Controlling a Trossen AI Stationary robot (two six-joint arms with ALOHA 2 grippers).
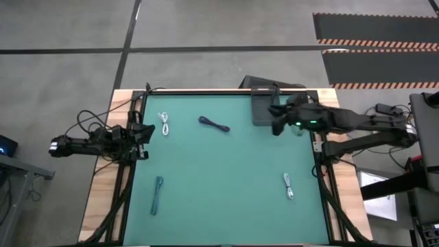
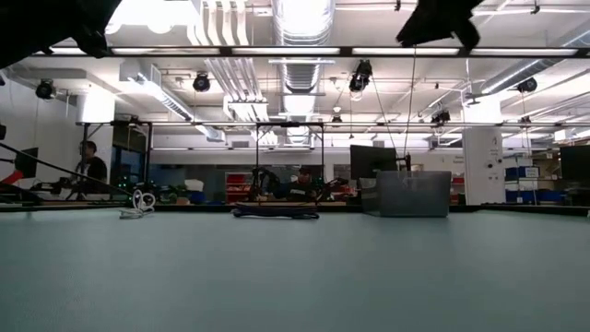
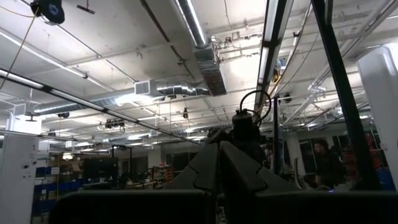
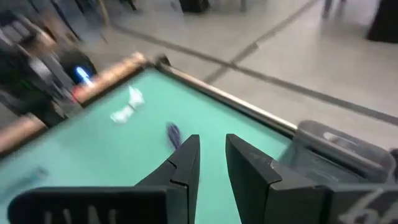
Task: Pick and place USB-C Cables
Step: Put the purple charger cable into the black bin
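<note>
Now your right gripper [image 4: 211,163] hangs above the mat [image 1: 226,171], fingers a narrow gap apart, holding nothing. Just beside it sits the grey bin [image 1: 263,107]; ahead lie the black cable [image 1: 214,124] and, farther on, the white cable [image 1: 165,123]. Well apart are the teal cable [image 1: 158,193] and, probably, the grey cable [image 1: 289,185]. Your left gripper [image 3: 217,163] rests closed beyond the white cable.

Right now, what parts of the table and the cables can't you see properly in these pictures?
- Teal cable and grey cable: absent from the low view, lying outside its frame.
- Inside of the grey bin: the right tool and arm partly cover it in the high view.
- White cable and dark cable: motion-blurred in the right wrist view.
- Left tool: its wrist view shows only ceiling, no table.
</note>
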